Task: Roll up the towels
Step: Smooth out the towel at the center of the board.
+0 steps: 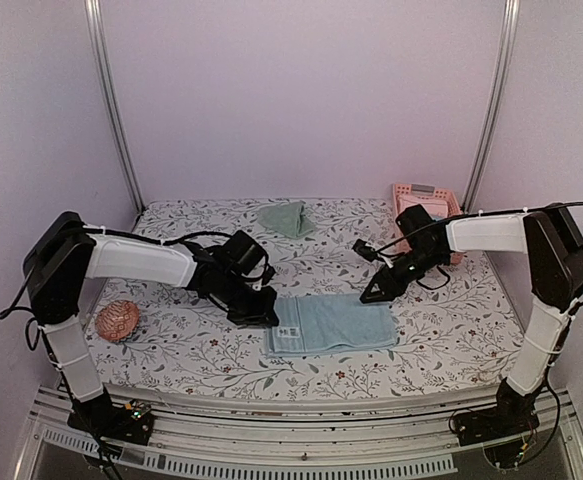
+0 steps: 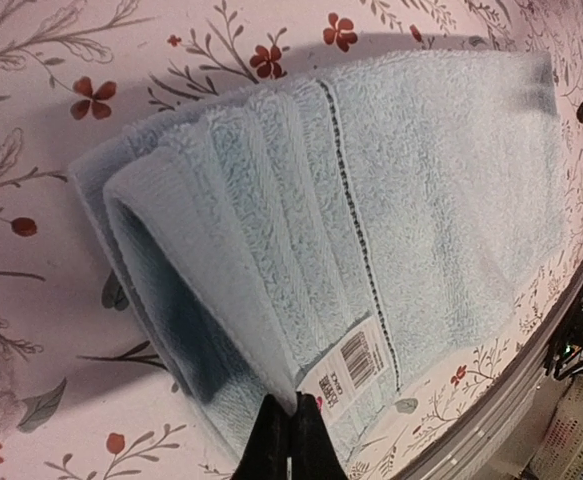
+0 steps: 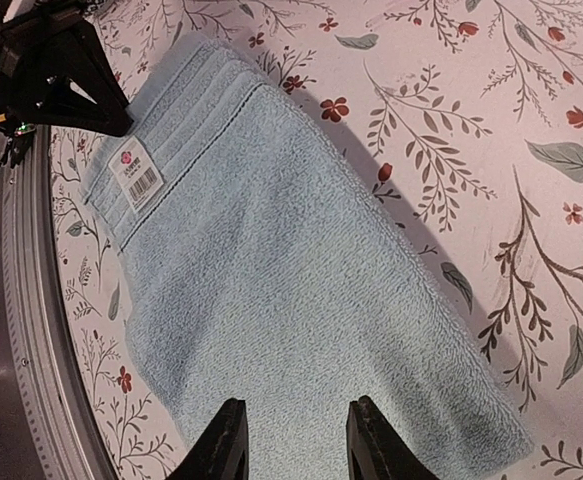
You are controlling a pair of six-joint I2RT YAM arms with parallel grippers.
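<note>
Two hands work the blue towel [image 1: 336, 325], front-centre on our bench [image 1: 451, 345]. Left hand [image 1: 261, 312] is pinched shut on its left end; right hand [image 1: 376, 292] hangs half-open over the opp. end. Long axis runs L–R. Green towel [image 1: 286, 218] lies at rear.

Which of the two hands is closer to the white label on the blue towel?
Left. The left hand pinches the blue towel beside its label; the right hand hovers open over the opposite end.

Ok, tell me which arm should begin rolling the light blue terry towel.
Left. The left fingers are shut on the lifted edge of the light blue terry towel, whose end already curls over. The right fingers stand open over the opposite end, gripping nothing.
</note>
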